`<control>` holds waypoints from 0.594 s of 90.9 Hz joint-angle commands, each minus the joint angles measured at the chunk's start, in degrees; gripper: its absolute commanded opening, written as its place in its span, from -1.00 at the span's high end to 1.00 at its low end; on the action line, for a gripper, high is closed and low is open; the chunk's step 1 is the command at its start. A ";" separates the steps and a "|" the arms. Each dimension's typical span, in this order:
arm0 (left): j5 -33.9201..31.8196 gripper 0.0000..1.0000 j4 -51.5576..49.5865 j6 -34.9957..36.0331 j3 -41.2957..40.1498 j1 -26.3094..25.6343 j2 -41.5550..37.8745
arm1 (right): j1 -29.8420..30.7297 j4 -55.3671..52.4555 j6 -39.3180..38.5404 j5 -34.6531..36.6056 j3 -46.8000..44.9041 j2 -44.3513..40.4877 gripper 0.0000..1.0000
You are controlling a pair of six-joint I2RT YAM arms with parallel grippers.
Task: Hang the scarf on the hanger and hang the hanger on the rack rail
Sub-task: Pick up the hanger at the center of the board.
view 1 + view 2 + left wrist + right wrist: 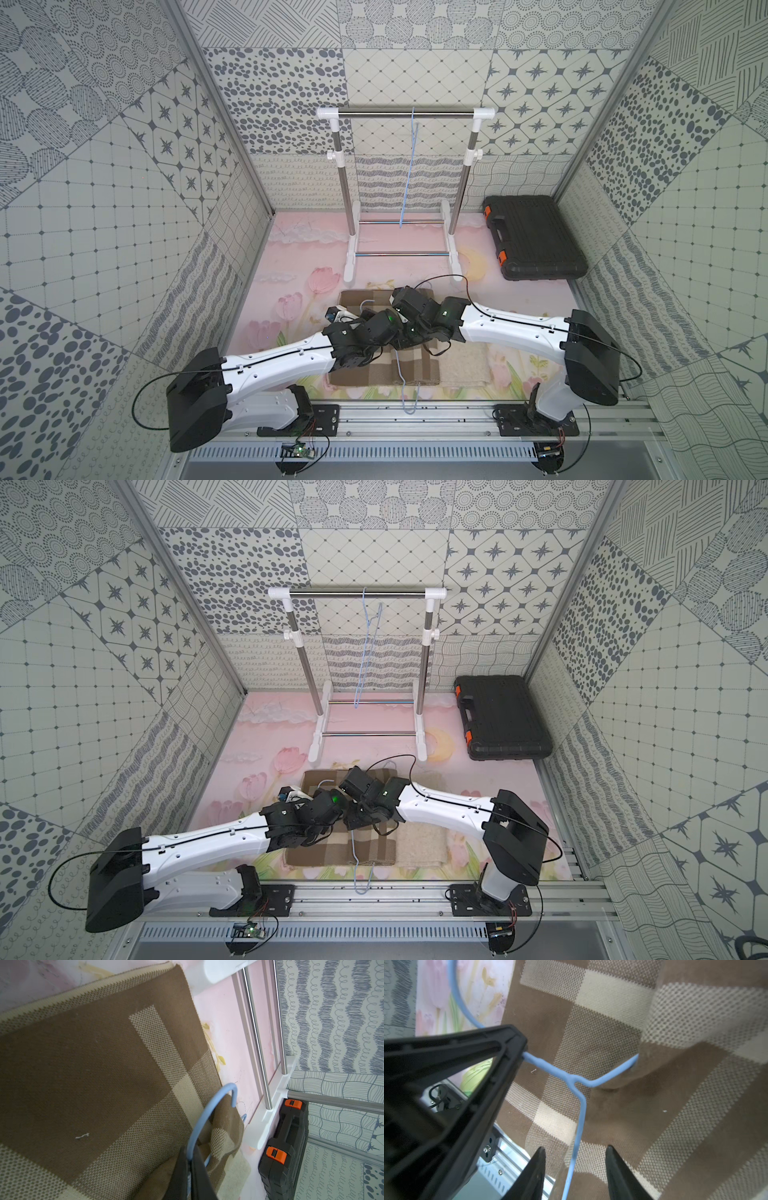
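In both top views the scarf [374,374] [324,852] lies flat on the tabletop [291,266], just inside the front rail [457,409], beneath the two wrists that meet above it. The blue hanger [402,384] is held up over the scarf. Its long axis runs from the garment rack [405,112] toward the rail, and one end projects past the scarf's near edge. In the left wrist view the left hand [189,1153] is clamped on the hanger wire just below its hook [228,1086], which curves out over the cloth. In the right wrist view the right hand [575,1148] stands part open, with one jaw on each side of a hanger arm and neither touching it. That arm runs straight away from the hand to the neck junction. Beyond the junction, the other arm passes under a raised scarf fold. Judgement: the right hand already has a hanger arm between its jaws, so it should close and steady the hanger while the left hand lets go to work the cloth.
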 commanded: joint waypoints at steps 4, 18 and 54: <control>-1.21 1.00 1.48 1.61 0.60 -0.23 -0.56 | 0.36 1.10 -1.11 2.62 1.26 2.05 0.09; -1.20 1.00 1.61 1.51 0.17 -0.23 -1.23 | 0.33 2.61 -1.09 2.31 1.41 3.50 0.33; -0.71 0.52 13.32 10.55 -5.53 -0.23 -4.83 | -1.45 8.60 0.12 -0.12 -4.91 0.56 1.00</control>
